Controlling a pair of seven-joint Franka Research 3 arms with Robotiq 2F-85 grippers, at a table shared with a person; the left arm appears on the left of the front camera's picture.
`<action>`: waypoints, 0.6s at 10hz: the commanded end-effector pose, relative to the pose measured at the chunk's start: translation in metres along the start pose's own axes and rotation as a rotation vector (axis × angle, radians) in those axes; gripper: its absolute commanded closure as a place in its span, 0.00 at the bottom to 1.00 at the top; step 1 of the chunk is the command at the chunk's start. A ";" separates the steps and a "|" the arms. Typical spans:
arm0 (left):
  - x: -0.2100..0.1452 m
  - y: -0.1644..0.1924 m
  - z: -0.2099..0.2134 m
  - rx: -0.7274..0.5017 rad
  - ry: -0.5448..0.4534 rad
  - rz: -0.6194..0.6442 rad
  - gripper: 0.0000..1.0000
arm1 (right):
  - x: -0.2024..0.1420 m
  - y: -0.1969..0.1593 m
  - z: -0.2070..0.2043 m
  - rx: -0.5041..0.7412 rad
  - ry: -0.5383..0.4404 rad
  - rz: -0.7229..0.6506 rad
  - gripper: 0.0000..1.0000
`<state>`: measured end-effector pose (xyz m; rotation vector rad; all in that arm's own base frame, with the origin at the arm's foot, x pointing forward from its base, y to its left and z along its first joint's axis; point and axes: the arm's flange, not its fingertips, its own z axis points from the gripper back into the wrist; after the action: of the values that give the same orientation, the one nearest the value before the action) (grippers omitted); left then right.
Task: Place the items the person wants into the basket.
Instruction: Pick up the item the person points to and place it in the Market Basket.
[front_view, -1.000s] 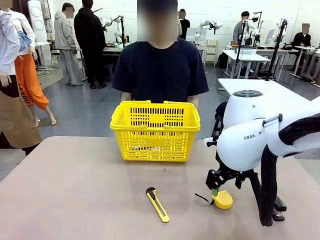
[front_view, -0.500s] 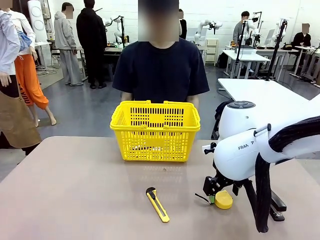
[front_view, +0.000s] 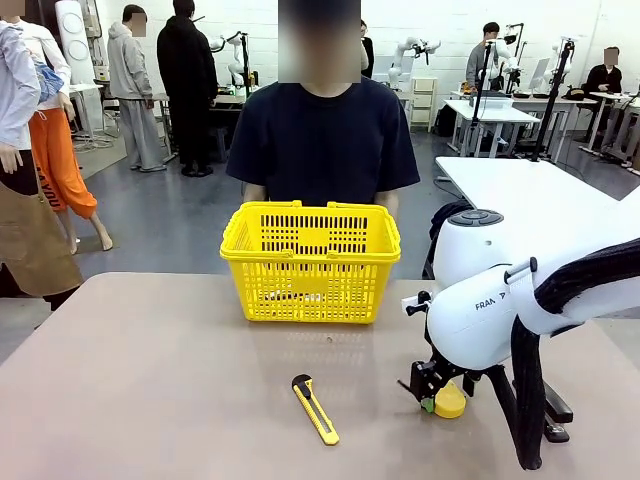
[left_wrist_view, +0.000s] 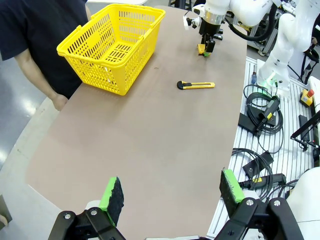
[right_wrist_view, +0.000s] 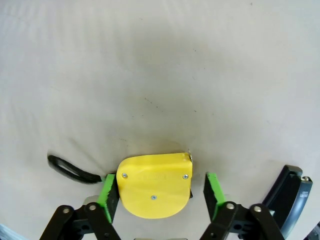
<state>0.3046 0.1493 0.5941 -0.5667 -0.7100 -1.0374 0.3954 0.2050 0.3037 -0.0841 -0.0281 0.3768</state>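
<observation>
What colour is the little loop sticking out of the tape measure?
Black. The strap lies beside the yellow tape measure on the table; clearest in the right wrist view.

My right gripper (front_view: 432, 397) is lower than a second ago, down at the desk (front_view: 180, 380), its jaws narrowing around the tape measure (right_wrist_view: 154, 185), one gap remaining.

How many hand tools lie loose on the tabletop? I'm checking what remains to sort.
2: the box cutter near the table's middle, and the tape measure between the right tool's fingers. The basket may hide others.
</observation>
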 end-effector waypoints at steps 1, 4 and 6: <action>0.000 0.000 0.001 -0.006 -0.020 -0.014 0.00 | 0.004 0.001 -0.004 -0.020 -0.025 -0.014 0.59; 0.000 0.000 0.001 -0.006 -0.020 -0.014 0.00 | 0.003 -0.001 -0.003 -0.010 -0.018 -0.009 1.00; 0.000 0.000 0.001 -0.006 -0.020 -0.014 0.00 | -0.009 -0.001 0.037 0.019 -0.021 -0.036 1.00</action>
<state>0.3047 0.1493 0.5940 -0.5668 -0.7099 -1.0373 0.3958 0.2050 0.3150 -0.0749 -0.0423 0.3625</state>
